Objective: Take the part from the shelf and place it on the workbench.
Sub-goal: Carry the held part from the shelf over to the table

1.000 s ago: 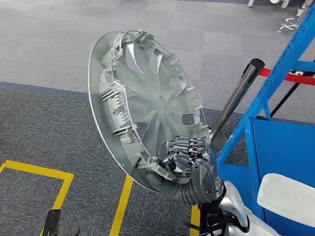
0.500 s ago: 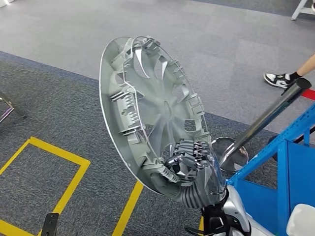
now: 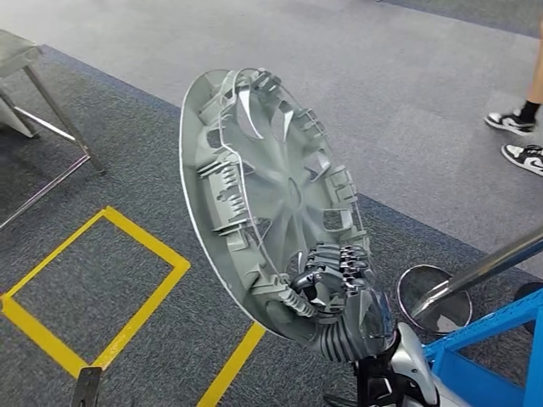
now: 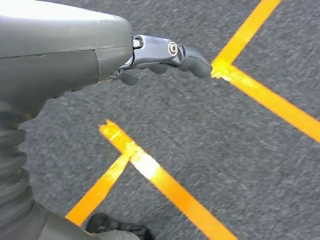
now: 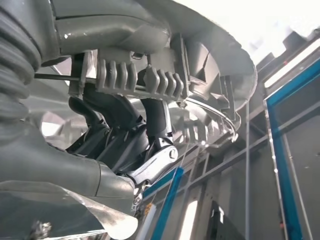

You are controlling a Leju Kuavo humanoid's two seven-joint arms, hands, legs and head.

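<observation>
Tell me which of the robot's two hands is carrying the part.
The right hand: its fingers grip the lower rim of the grey wheel cover. The left hand hangs over the carpet, holding nothing.

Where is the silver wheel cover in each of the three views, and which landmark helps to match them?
Head view: wheel cover at centre, tilted, right hand gripping its lower rim.
Left wrist view: not in it.
Right wrist view: wheel cover across the upper part, above the hand's fingers.
Shared landmark: blue shelf frame.

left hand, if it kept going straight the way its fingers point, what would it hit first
Probably the yellow floor tape: the left hand holds nothing and its fingers aim at a tape corner on the grey carpet. Depth is unclear.
</observation>
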